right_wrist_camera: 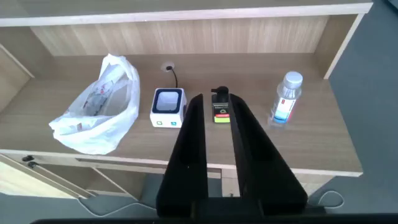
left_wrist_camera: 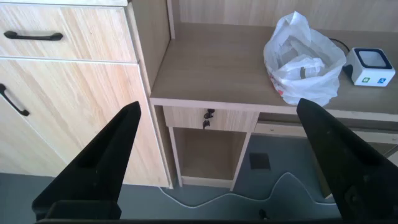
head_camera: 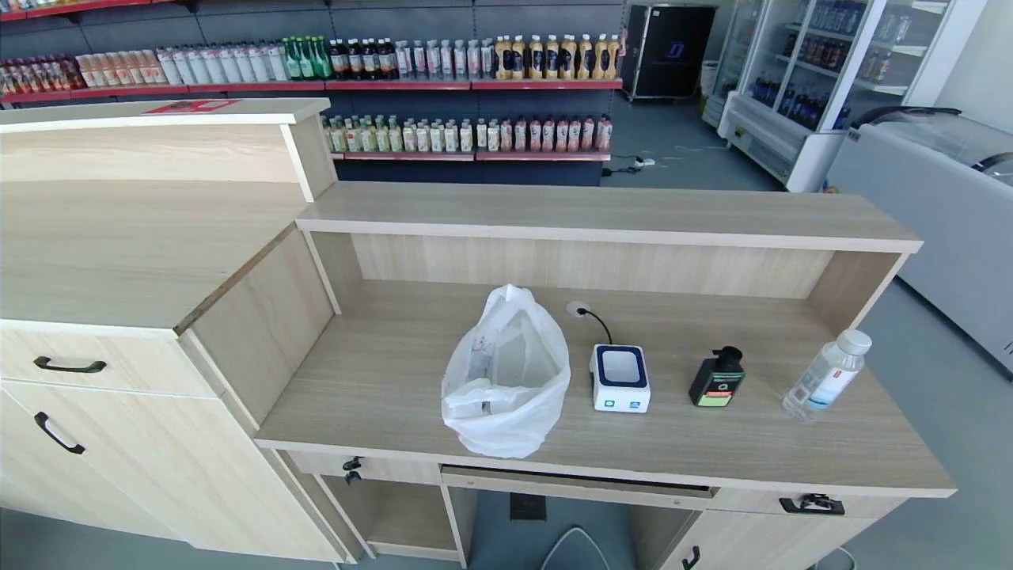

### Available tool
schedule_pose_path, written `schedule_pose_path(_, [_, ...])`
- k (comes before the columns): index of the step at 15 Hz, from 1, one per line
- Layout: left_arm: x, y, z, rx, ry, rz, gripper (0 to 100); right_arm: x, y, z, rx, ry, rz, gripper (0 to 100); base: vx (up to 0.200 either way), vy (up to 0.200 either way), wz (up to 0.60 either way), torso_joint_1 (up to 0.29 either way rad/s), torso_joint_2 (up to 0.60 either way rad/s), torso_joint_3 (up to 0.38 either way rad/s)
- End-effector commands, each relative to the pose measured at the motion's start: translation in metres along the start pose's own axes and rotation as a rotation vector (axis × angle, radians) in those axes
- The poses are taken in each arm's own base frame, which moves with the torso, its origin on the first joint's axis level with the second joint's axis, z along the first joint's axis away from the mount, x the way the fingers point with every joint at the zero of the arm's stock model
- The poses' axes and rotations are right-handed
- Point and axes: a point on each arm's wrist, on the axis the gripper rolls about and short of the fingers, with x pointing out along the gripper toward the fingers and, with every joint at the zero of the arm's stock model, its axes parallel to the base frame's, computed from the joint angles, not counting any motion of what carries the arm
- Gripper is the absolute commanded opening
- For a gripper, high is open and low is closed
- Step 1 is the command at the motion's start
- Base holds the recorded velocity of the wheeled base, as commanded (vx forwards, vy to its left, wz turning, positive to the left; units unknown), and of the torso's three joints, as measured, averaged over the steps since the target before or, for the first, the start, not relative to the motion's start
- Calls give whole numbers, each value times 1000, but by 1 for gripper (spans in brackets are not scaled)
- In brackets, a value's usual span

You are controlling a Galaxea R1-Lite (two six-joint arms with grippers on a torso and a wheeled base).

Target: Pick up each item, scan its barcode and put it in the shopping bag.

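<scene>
Head view: shopping bag (head_camera: 505, 380) beside scanner (head_camera: 620, 378)

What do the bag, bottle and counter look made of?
Bag: thin, translucent white plastic film; it crinkles and its contents show through. Bottle: clear, glossy plastic by the look, see-through; glass cannot be excluded. Counter: matte, light wood grain; whether laminate or solid wood I cannot tell.

Before me on the wooden counter (head_camera: 380, 380): one white plastic shopping bag (head_camera: 506, 380) at left, one barcode scanner (head_camera: 620, 378) right of it, one dark pump bottle (head_camera: 717, 378), one clear water bottle (head_camera: 827, 374) rightmost.
</scene>
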Motion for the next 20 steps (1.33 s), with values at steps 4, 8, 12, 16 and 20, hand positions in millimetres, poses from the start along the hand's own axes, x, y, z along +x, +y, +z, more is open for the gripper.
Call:
schedule_pose_path(4, [0,0,0,0,0,0,100,168,-54,-38,-134,163,59,100,0,0,0,0,0,0])
schedule_pose_path(8, [0,0,0,-2,0,0,100,216,-72,-100,-315,297,176,100,0,0,0,0,0,0])
schedule_pose_path(12, [0,0,0,0,0,0,100,238,-93,-134,-376,381,171,100,0,0,0,0,0,0])
schedule_pose_path(16, [0,0,0,0,1,0,100,253,-104,-149,-392,395,188,100,0,0,0,0,0,0])
schedule_pose_path(20, [0,0,0,0,0,0,100,281,-111,-165,-512,363,282,100,0,0,0,0,0,0])
